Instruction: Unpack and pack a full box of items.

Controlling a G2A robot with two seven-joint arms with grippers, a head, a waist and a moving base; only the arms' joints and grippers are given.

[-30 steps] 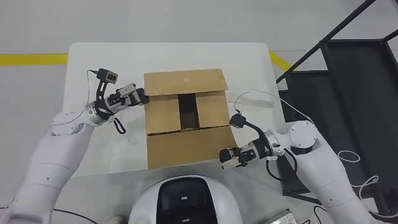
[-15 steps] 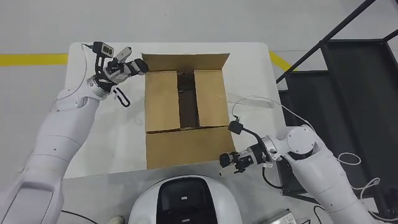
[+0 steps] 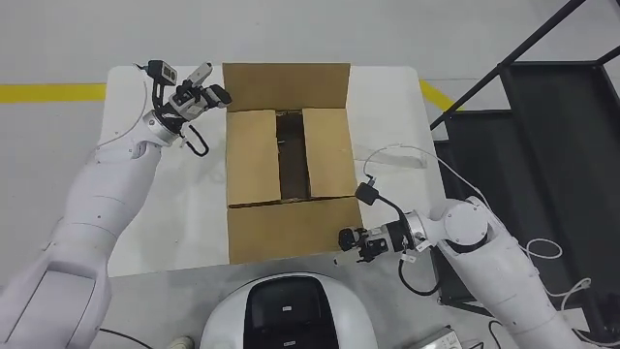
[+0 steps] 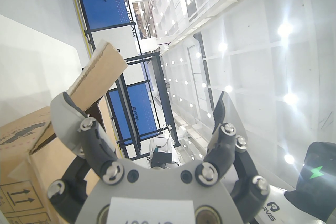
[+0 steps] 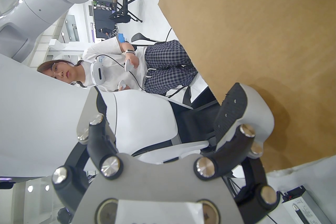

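Two of the four top flaps on the box [image 3: 254, 160] are open, so I judge the task to be at its very start. The box sits in the middle of the top view, on the white tabletop [image 3: 174, 213].

The far flap [image 3: 286, 84] stands raised toward the upper part of the frame. The near flap [image 3: 291, 230] is folded out toward the lower part. The two inner flaps [image 3: 329, 155] lie shut, with a dark slot between them. What lies under that slot is too dark to tell, though it is probably the packed items.

The left gripper [image 3: 213, 95] is at the upper left corner of the box. Its fingers are spread apart, and in the left wrist view one of them touches the edge of the far flap. The right gripper [image 3: 356, 243] is at the lower right corner of the near flap. Its fingers are also apart, and one pad sits close against the cardboard.

Left to do: spread the inner flaps, lift every item out, put them all back, and close the box.
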